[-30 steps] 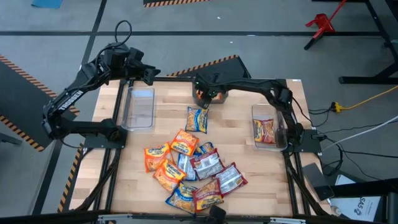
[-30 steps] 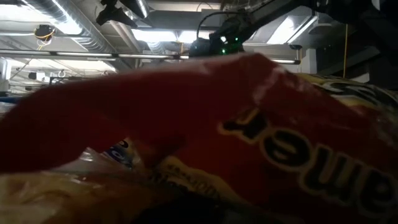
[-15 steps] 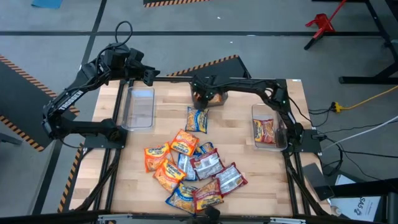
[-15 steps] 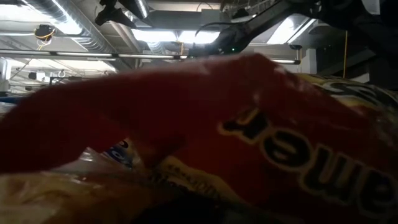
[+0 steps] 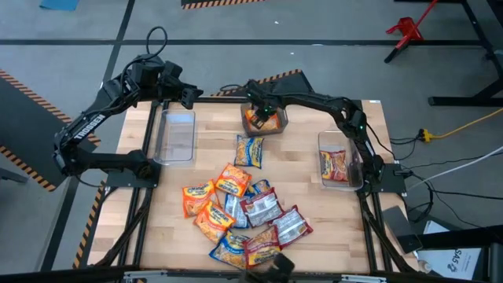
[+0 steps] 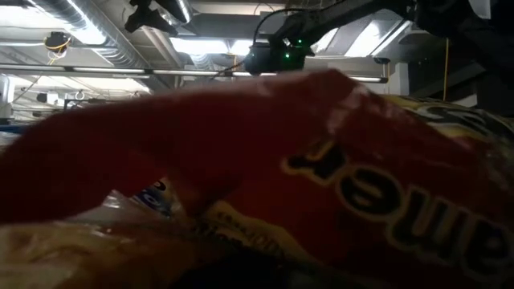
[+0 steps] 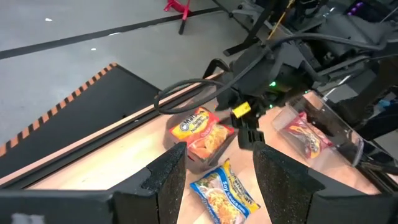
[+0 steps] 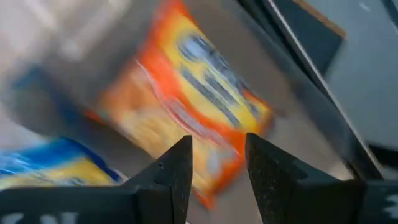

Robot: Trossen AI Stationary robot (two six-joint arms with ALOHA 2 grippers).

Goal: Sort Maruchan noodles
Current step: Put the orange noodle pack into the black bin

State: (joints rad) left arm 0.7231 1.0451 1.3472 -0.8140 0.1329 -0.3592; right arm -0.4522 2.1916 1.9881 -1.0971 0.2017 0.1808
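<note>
While its jaws stood parted with nothing between them, the right gripper (image 5: 259, 108) hung just above the orange packet (image 5: 262, 120) lying in the far middle bin (image 5: 280, 119), which looked released there, though the wrist view was blurred. The blue-and-yellow packet (image 5: 249, 151) lay just nearer on the table, its long axis running far to near, closest to this arm. The left gripper (image 5: 189, 93) waited open over the far left corner.
</note>
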